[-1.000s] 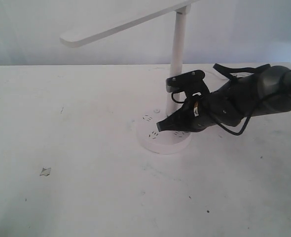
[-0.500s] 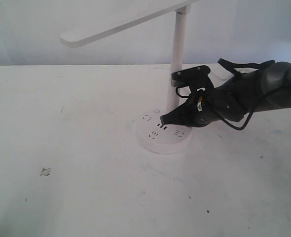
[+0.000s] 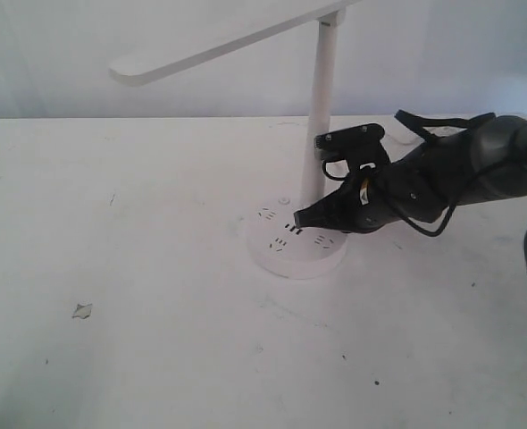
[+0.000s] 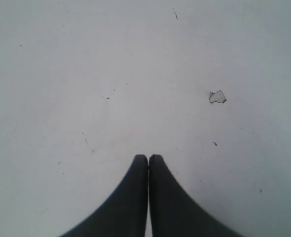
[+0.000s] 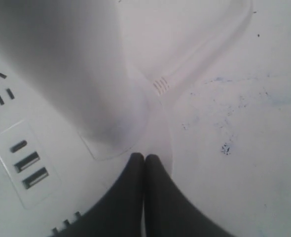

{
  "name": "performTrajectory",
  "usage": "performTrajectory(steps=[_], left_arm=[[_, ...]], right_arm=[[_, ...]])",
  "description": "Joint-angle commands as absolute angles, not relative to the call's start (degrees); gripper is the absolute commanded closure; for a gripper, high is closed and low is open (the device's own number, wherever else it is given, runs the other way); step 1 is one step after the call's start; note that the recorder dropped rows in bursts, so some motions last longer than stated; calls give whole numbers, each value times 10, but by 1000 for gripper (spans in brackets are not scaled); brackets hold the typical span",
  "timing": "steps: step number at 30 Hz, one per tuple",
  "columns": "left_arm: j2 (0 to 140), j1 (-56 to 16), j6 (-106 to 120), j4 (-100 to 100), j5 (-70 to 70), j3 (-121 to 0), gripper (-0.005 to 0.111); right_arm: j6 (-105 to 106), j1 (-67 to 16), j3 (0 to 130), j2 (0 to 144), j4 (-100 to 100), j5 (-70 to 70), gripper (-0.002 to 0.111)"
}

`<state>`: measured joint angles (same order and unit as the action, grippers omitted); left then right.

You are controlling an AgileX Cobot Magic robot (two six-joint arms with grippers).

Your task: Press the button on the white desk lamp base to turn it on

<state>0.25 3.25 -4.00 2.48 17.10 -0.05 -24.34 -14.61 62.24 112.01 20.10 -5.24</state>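
Observation:
The white desk lamp (image 3: 322, 107) stands mid-table, its flat bar head (image 3: 219, 45) reaching left. Its round white base (image 3: 277, 253) shows socket slots and dark USB ports (image 5: 29, 170). My right gripper (image 3: 299, 218) is shut and empty, its tips hovering just over the base top beside the foot of the pole (image 5: 81, 74). In the right wrist view the shut right gripper (image 5: 144, 157) points at the base edge next to the pole. My left gripper (image 4: 148, 158) is shut over bare table, away from the lamp and unseen in the exterior view.
A white cable (image 5: 204, 44) leaves the base behind the pole. A small scrap (image 3: 82, 310) lies on the white table (image 3: 156, 357) at the left, also seen as the scrap (image 4: 217, 97) in the left wrist view. A pale wall stands behind.
My right gripper has shifted slightly right and back, from the base's top front toward the pole's foot. The lamp has not moved.

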Motion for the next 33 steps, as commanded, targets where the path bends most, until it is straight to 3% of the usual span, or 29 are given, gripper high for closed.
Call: performTrajectory(steps=[1,13,33], left_arm=[[0,33,-41,22,175,0,107],[0,33,-41,22,175,0,107],[0,33,-41,22,175,0,107]], right_arm=[[-245,-143,622,1152,199,-73,108],[-221,-143,622,1160,205,-124,108],[-228,-143,620,1097,204,-47,108]])
